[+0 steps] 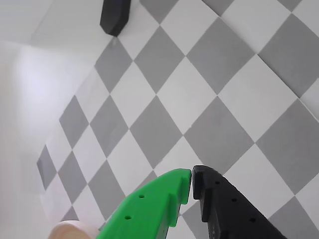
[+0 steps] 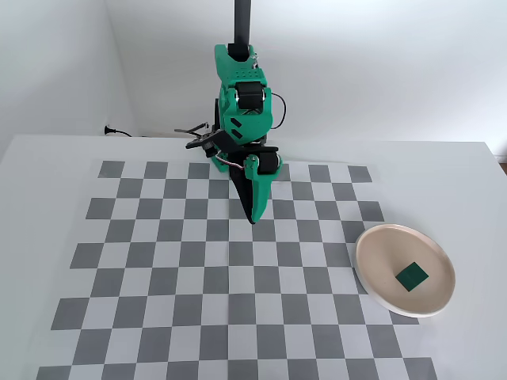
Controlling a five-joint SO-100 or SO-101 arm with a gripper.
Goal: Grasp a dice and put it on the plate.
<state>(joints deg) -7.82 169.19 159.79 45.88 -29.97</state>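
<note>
- While the checkerboard mat (image 2: pixel 158 261) covers most of the table (image 2: pixel 47 158), its left and middle squares in the fixed view carry nothing at all.
- Above the mat's far middle, the green arm (image 2: pixel 242 103) is folded back near its base, and its gripper (image 2: pixel 252 215) points down over the squares, well apart from the plate.
- In the wrist view the gripper (image 1: pixel 192 180) has its green finger and black finger tip to tip with nothing between them, so it is clenched and empty.
- At the right of the fixed view, the plate (image 2: pixel 372 277) sits on the mat's edge, and the dice (image 2: pixel 412 276) lies flat inside it, a little right of centre.
- Judging from this, the placing looks done; nothing seems left except perhaps the arm settling at rest.
</note>
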